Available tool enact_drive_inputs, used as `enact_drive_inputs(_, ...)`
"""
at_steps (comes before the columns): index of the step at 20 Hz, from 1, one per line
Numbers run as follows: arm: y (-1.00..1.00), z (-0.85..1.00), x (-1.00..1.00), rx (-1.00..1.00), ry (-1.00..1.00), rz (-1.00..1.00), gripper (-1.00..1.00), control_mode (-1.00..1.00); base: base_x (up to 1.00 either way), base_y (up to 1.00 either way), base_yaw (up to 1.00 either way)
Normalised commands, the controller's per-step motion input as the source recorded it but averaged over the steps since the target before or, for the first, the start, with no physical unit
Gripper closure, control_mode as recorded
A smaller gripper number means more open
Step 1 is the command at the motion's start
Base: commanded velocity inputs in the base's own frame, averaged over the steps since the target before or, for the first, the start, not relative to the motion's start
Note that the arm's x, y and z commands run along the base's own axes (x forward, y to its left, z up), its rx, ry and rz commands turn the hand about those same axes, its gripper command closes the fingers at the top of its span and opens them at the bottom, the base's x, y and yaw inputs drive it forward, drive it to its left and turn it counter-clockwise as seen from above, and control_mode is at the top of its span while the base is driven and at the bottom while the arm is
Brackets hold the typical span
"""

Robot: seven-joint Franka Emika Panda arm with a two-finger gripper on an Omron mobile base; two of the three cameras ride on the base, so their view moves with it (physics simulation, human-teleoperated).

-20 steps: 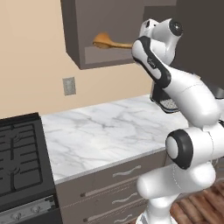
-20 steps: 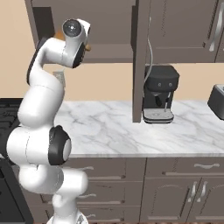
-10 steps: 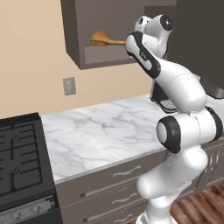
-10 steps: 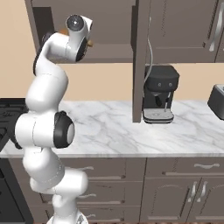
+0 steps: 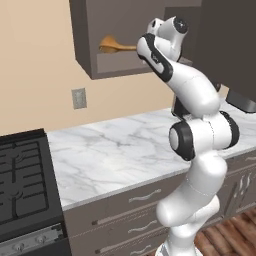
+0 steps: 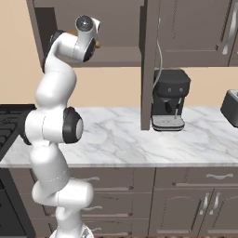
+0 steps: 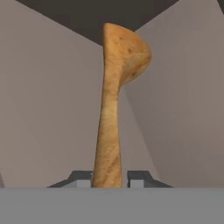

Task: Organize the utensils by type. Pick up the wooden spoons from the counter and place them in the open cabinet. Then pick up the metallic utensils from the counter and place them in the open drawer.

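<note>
I have the gripper [image 7: 111, 179] clamped on a wooden spoon [image 7: 114, 100] by its handle, bowl leading into the open cabinet [image 5: 120, 62] so I can set it down inside

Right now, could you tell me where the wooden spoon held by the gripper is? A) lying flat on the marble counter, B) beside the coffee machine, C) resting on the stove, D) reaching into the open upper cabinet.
D: in the left base view the wooden spoon points into the open cabinet above the counter, and the hand view shows the gripper clamped on its handle between cabinet walls.
</note>
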Motion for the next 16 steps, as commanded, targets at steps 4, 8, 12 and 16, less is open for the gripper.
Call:
enact_drive_inputs(4, 0.07, -0.24, 0.15, -0.03, 0.00, 0.12, 1.00, -1.00, 0.00, 0.00, 0.00)
enact_drive_inputs(8, 0.11, -0.26, 0.16, -0.04, 0.00, 0.12, 1.00, -1.00, 0.00, 0.00, 0.00)
enact_drive_inputs(12, 0.13, -0.19, 0.21, -0.04, 0.00, 0.11, 1.00, -1.00, 0.00, 0.00, 0.00)
enact_drive_inputs(16, 0.10, -0.05, 0.36, -0.03, 0.00, 0.02, 1.00, -1.00, 0.00, 0.00, 0.00)
